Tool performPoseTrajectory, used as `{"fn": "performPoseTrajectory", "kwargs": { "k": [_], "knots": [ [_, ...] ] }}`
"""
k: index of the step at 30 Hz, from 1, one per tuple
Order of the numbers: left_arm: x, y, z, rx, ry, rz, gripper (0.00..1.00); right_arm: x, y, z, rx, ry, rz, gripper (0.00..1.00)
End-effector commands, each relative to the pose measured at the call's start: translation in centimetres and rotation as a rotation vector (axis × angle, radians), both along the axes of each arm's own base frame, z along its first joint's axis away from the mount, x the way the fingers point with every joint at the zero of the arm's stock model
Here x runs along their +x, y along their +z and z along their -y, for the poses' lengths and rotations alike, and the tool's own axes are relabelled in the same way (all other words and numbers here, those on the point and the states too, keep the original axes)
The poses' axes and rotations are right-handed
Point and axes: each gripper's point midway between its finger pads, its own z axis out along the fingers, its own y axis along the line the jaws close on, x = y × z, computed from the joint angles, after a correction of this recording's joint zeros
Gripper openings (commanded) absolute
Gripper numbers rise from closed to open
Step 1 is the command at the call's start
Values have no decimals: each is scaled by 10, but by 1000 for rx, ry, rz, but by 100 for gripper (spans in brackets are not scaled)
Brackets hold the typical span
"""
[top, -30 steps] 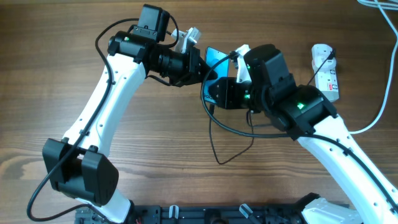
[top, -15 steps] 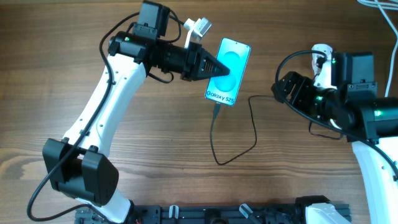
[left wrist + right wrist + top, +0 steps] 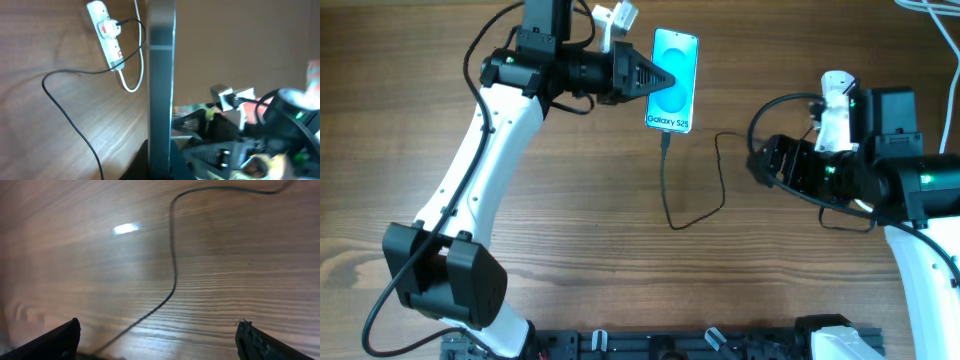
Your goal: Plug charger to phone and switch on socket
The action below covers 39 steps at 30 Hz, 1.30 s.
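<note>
The phone with its cyan screen is held off the table in my left gripper, which is shut on its left long edge. In the left wrist view the phone shows edge-on between the jaws. The thin black charger cable hangs from the phone's lower short edge, loops on the table and runs right. My right gripper is open and empty well above the table over the cable; its jaws are wide apart. The white socket is partly hidden by the right arm; it also shows in the left wrist view with a red switch and a black plug in it.
A thick white lead runs along the far right edge of the wooden table. The right arm's own black cables arc above its wrist. A black rail lies along the near edge.
My left gripper has carried the phone toward the far edge. The right arm swung away from the phone to the right, near the socket, then shifted slightly left.
</note>
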Motion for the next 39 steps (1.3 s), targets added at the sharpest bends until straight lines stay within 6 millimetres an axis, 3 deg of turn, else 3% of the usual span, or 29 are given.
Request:
{"fn": "performPoseTrajectory", "kwargs": {
  "k": [1, 4, 9, 18, 19, 23, 31, 33, 39],
  "knots": [
    [-23, 29, 3, -103, -181, 305, 4, -3, 6, -14, 40, 135, 44, 100],
    [-31, 39, 1, -173, -244, 375, 4, -3, 7, -15, 48, 139, 45, 100],
    [-21, 39, -12, -165, -205, 379, 4, -3, 8, -21, 78, 158, 38, 100],
    [-19, 35, -14, -141, -186, 359, 4, -2, -3, -36, 106, 205, -14, 100],
    [-10, 24, -16, -75, -116, 269, 4, -4, -2, -44, 120, 236, -17, 97],
    [23, -18, -36, 157, 194, -18, 4, -12, 10, -80, 187, 418, 58, 65],
    [21, -36, -45, 236, 286, -162, 4, -8, 13, -127, 170, 411, 91, 63],
    [20, -43, -45, 279, 306, -164, 4, -9, 13, -139, 186, 412, 83, 54],
    [11, -59, -28, 395, 312, -137, 4, -4, -17, -157, 141, 404, -4, 35]
  ]
}}
